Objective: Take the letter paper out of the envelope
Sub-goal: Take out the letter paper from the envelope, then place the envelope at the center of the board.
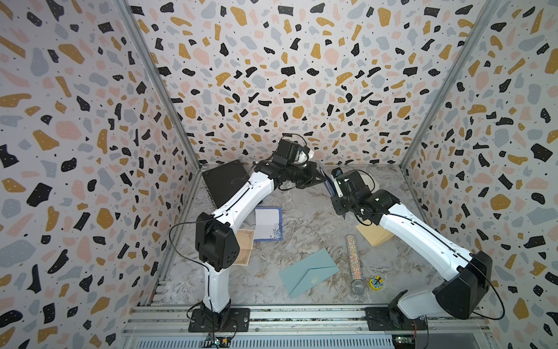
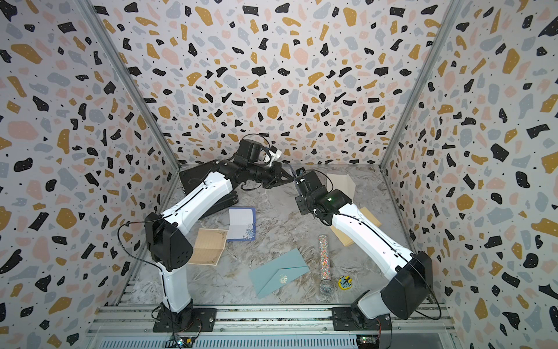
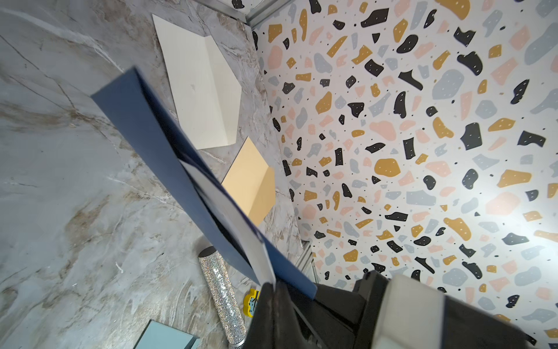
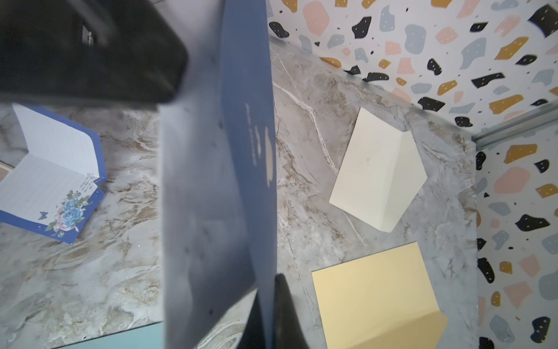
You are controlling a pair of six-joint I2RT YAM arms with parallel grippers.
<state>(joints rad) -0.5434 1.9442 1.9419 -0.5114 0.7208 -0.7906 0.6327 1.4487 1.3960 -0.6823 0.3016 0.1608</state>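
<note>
Blue envelope (image 3: 145, 127) clamped by right gripper (image 4: 268, 302), paper (image 3: 241, 229) by left gripper (image 3: 273, 290); cream envelope (image 3: 196, 84) near.

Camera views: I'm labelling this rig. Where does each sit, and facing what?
Top views: high in front, looking down at the table; the left arm and right arm show.
Left wrist: on the left arm, looking past the left gripper, shut on the letter paper.
Right wrist: on the right arm, looking past the right gripper, shut on the blue envelope.
Shared: both wrist views show the cream envelope.
</note>
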